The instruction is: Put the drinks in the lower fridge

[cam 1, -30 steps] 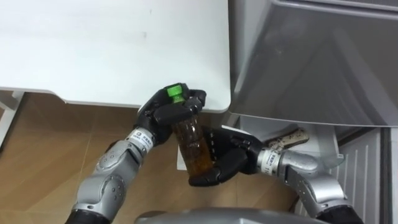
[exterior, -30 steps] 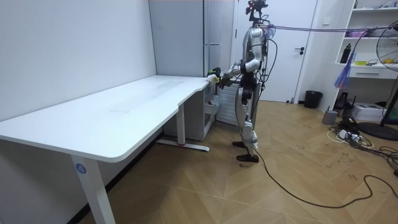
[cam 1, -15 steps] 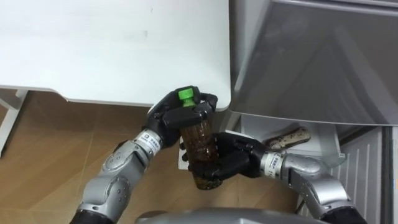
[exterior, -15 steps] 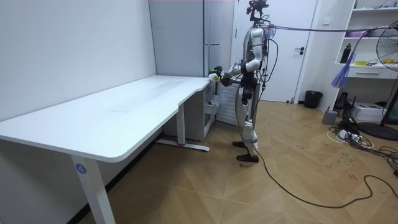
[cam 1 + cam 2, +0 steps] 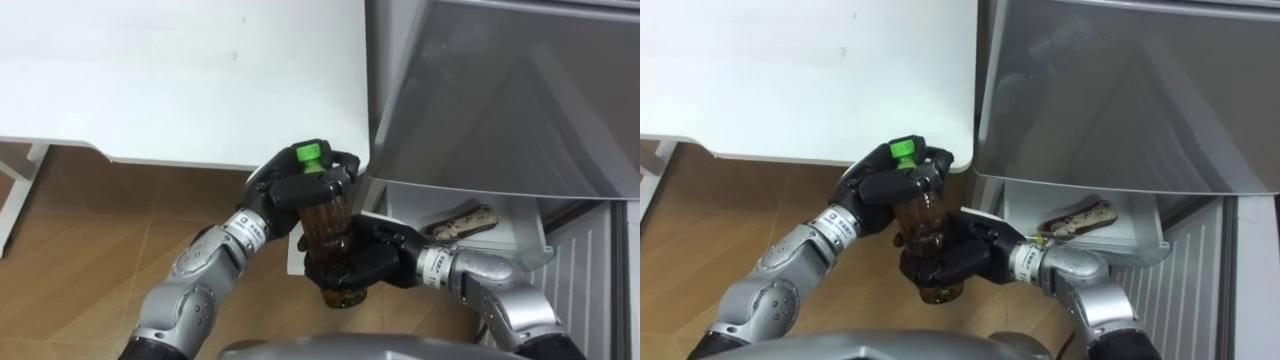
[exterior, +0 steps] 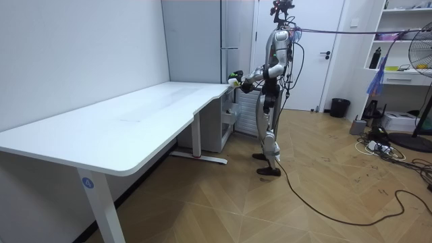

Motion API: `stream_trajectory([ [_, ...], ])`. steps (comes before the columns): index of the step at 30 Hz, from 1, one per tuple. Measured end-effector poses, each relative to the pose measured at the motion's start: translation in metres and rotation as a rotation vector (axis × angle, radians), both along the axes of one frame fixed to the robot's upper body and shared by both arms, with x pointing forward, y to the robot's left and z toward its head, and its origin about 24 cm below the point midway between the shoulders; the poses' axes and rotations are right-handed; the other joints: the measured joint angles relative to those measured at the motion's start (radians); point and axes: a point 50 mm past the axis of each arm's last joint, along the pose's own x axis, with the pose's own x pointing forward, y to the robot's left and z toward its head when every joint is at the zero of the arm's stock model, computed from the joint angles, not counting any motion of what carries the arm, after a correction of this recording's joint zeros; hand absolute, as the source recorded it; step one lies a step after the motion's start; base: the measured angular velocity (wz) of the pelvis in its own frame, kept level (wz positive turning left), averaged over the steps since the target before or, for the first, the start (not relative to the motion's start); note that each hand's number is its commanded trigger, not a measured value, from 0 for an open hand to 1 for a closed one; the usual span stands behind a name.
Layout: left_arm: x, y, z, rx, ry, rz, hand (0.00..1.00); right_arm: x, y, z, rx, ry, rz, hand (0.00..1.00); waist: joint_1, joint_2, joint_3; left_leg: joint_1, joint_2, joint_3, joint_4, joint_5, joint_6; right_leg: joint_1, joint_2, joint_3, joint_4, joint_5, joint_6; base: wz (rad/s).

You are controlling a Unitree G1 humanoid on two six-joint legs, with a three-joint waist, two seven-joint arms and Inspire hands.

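Observation:
A clear bottle (image 5: 325, 222) of brown drink with a green cap (image 5: 310, 153) is held upright in front of me, over the wooden floor by the desk corner. My left hand (image 5: 285, 185) is shut on its neck and shoulder. From the right, my right hand (image 5: 375, 262) has its fingers curled round the bottle's lower part. The same grip shows in the right eye view, with the bottle (image 5: 920, 222) between the left hand (image 5: 875, 185) and the right hand (image 5: 960, 258). The grey fridge (image 5: 500, 90) stands just right of the bottle.
The white desk (image 5: 180, 80) fills the upper left, its corner close to the bottle. Below the fridge's grey front, a white shelf (image 5: 515, 235) sticks out with a brownish item (image 5: 460, 220) lying on it. In the room view I stand facing the desk end and the fridge (image 6: 202, 40).
My right hand's fingers have curled round the bottle's lower part. The bottle has shifted a little right, toward the fridge, and stands more upright.

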Motion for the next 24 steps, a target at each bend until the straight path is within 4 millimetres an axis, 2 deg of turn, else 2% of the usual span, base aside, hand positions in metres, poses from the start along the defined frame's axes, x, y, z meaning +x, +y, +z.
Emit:
stream_trajectory([
  [3,0.002,0.005,0.002,0.007,-0.012,0.012,0.0,-0.001,-0.002,-0.002,-0.004,0.009,0.001,1.0,0.003,-0.007,-0.0044,0.0,0.0,0.0,0.001,0.0,0.0,0.0,0.0,-0.001,-0.001,0.0,0.0,0.0],
  [6,0.004,0.005,0.007,0.003,-0.04,0.017,0.0,-0.004,-0.003,-0.006,-0.009,0.033,-0.003,1.0,0.005,-0.007,-0.0032,0.001,0.0,0.0,0.001,0.0,0.0,0.001,-0.001,0.0,0.0,0.0,0.0,0.0],
  [9,0.005,0.006,0.009,0.003,-0.048,0.021,0.0,-0.006,-0.004,-0.009,-0.013,0.047,-0.005,1.0,0.005,-0.005,-0.0011,0.002,0.001,0.0,0.0,0.0,0.0,0.001,-0.001,0.0,0.0,0.0,0.0,0.0],
  [11,0.005,0.006,0.009,0.003,-0.05,0.021,0.0,-0.006,-0.005,-0.009,-0.017,0.05,-0.005,1.0,0.003,0.001,0.0047,0.003,0.001,0.0,-0.004,0.0,0.0,0.0,-0.001,-0.002,0.0,0.0,0.0,0.0],
  [14,0.005,0.007,0.009,0.006,-0.052,0.023,0.0,-0.006,-0.006,-0.009,-0.019,0.05,-0.008,1.0,0.0,0.005,0.0073,0.0,0.001,-0.001,-0.004,0.0,0.0,-0.002,-0.002,-0.002,0.0,0.0,0.0,0.0],
  [18,0.007,0.009,0.013,0.019,-0.076,0.027,0.0,-0.006,-0.005,-0.009,-0.018,0.049,-0.008,1.0,0.003,0.004,0.0063,-0.001,0.001,0.0,-0.004,0.0,0.0,-0.005,-0.001,-0.003,0.0,-0.001,0.0,-0.01],
  [24,0.014,0.013,0.032,0.027,-0.167,0.078,0.0,-0.01,-0.006,-0.011,-0.023,0.046,-0.017,1.0,0.006,-0.002,0.0022,-0.004,0.0,0.0,-0.001,0.0,0.0,-0.014,-0.001,-0.002,0.0,-0.001,0.0,-0.01],
])
